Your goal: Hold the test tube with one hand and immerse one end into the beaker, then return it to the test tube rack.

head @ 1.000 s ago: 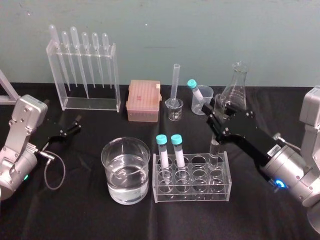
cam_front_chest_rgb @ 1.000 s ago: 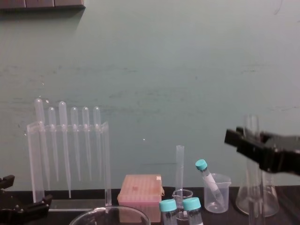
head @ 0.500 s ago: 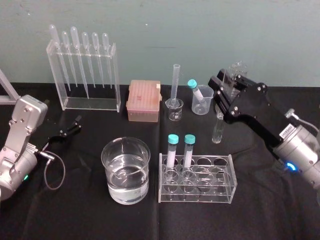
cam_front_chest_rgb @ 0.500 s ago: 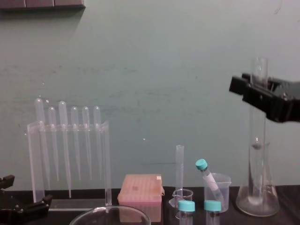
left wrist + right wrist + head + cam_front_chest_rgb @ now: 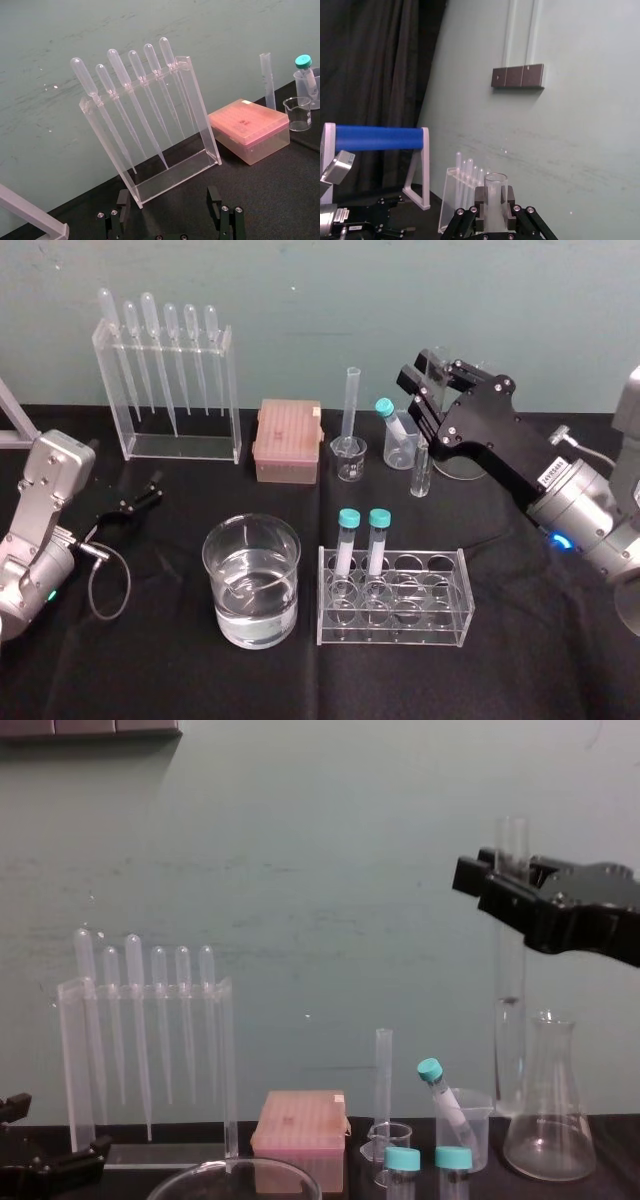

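Observation:
My right gripper (image 5: 432, 405) is shut on the clear test tube (image 5: 422, 468), which hangs upright in the air behind the test tube rack (image 5: 393, 610). From the chest, the test tube (image 5: 510, 1020) runs straight down below the right gripper (image 5: 505, 885), well above the table. In the right wrist view its open rim (image 5: 495, 197) stands between the fingers (image 5: 479, 199). The wide glass beaker (image 5: 252, 580), partly full of clear liquid, stands left of the rack. My left gripper (image 5: 167, 210) is parked open at the table's left (image 5: 135, 505).
Two teal-capped tubes (image 5: 362, 540) stand in the rack's left holes. Behind are a pipette stand (image 5: 165, 390), a pink tip box (image 5: 288, 440), a slim cylinder (image 5: 350, 405), a small glass beaker (image 5: 348, 458), a plastic beaker (image 5: 402, 440) and a conical flask (image 5: 548, 1120).
My right gripper has lifted the test tube out of the rack's right end, carrying it up and then leftward. The left arm has not moved.

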